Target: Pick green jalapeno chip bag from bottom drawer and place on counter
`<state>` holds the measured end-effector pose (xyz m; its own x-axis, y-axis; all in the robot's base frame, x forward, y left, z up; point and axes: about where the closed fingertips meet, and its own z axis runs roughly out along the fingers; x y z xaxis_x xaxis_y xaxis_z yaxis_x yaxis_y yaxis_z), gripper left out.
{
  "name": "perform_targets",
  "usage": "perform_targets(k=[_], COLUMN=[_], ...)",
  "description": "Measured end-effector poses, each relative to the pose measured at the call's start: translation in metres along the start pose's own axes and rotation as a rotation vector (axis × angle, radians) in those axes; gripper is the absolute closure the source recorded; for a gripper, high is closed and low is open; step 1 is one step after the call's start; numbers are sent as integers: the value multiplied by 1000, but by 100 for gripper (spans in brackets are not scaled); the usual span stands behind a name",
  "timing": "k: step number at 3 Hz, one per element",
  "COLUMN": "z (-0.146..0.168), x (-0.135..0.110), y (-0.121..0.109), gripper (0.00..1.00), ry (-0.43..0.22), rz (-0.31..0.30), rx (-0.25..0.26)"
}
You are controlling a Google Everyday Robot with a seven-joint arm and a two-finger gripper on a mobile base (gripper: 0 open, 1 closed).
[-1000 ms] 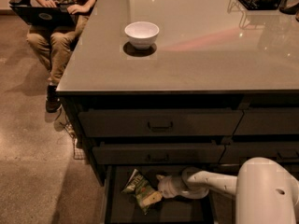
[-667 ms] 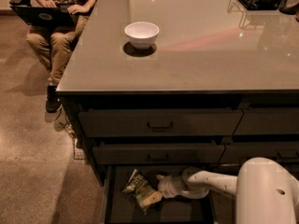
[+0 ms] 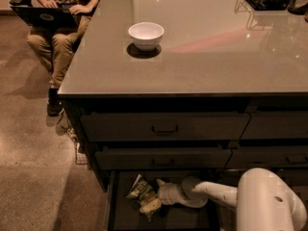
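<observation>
Dim room, with a glossy grey tabletop (image 3: 207, 61) high above the end effector (image 3: 162, 194), which sits low inside the open bottom drawer (image 3: 187, 219). It is released, not clenched. Just to its camera-left, touching or nearly so, lies the green jalapeno chip bag (image 3: 143, 195). It looks light, crinkly, slippery and easily crushed, so a pale sealed edge seems the best hold. Drawer fronts overhang closely above, so pull outward before lifting. Open tabletop lies around the white bowl (image 3: 146, 34).
</observation>
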<state>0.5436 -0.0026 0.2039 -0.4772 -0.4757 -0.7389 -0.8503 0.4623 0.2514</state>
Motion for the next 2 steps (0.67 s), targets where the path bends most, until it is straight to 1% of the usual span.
perform_targets(k=[1, 2], z=[25, 54], x=[8, 22], y=[-8, -20], gripper=[0, 0], ry=[13, 31], rz=[-32, -28], rx=[25, 26])
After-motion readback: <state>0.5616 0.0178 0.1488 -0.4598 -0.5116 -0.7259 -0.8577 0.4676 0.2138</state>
